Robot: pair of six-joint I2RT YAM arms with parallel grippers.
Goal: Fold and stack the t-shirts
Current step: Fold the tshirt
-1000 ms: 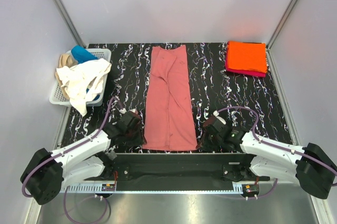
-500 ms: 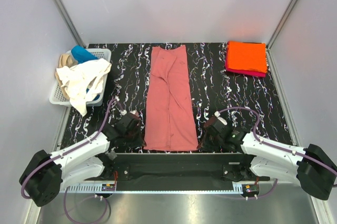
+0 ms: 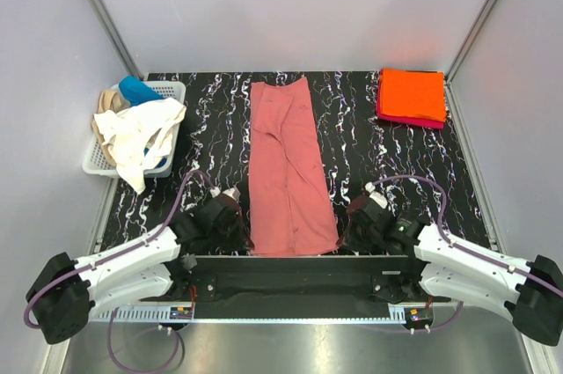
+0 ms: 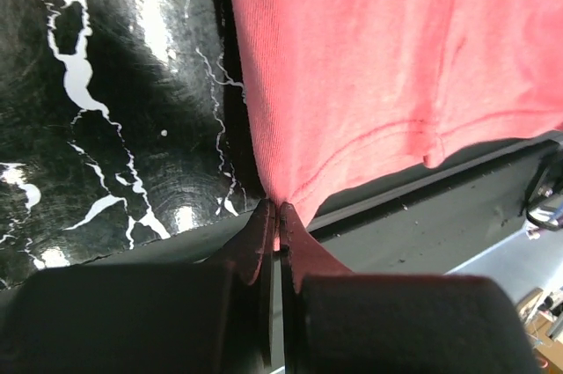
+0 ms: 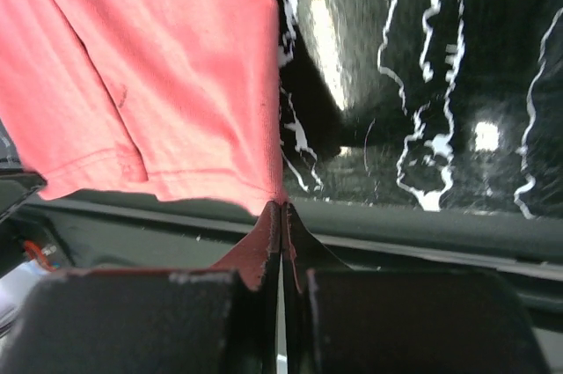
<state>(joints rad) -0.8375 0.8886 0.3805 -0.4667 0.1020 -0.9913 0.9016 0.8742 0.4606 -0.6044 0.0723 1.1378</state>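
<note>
The salmon-pink t-shirt [image 3: 290,167] lies as a long narrow strip down the middle of the black marbled table [image 3: 387,172], running from 12 o'clock to 6 o'clock, its hem at the near edge. The left gripper [image 4: 274,209], at about 7 o'clock, is clamped tight on the hem's left corner, its jaws pressed together with only the cloth between them. The right gripper [image 5: 281,207], at about 5 o'clock, pinches the right corner the same way. The sides already look folded in, so the step in hand appears to be the lengthwise fold of this tee. The next move likely calls for both arms to lift their corners together and carry the hem toward 12 o'clock, level and taut, so that the cloth doubles over without skewing. At 1 o'clock the orange tee [image 3: 412,94] sits folded on the magenta tee [image 3: 406,119]. At 10 o'clock the white basket [image 3: 95,165] holds the cream-white tee [image 3: 136,132], the tan tee [image 3: 109,99] and the blue tee [image 3: 139,90], all unfolded.
</note>
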